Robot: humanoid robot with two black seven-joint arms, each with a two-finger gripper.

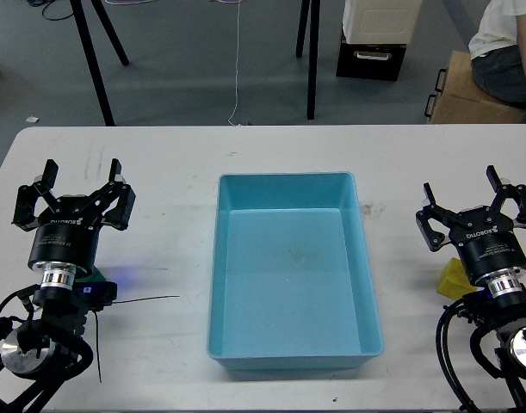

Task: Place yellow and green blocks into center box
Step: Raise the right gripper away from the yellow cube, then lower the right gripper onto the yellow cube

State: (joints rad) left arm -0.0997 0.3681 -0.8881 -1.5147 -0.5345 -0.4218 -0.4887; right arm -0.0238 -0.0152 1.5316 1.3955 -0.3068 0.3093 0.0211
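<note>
Box: you have one blue box (293, 275), open-topped and with nothing in it, at the middle of the desk.
Yellow block: you can see one yellow block (453, 280), on the desk right of the box, tucked just behind your right arm, which hides part of it.
Green block: one sliver of green (96, 276) shows by your left arm's wrist, on the desk left of the box; most of it is hidden, so you cannot tell its shape.
Left gripper: your left gripper (76, 182) has its jaws released and spread wide, holding nothing, above the desk well left of the box.
Right gripper: your right gripper (474, 200) also has its jaws released, holding nothing, right of the box and just up-view of the yellow block.
Desk: you are working on one white desk (168, 172) with faint scuff marks and a thin dark wire (146, 298) lying near your left arm.
Room: beyond the desk you see grey floor, black stand legs (95, 60), a white cable (238, 60), a white and black cabinet (376, 39), a cardboard box (469, 95) and a seated person (506, 47) at the far right.
</note>
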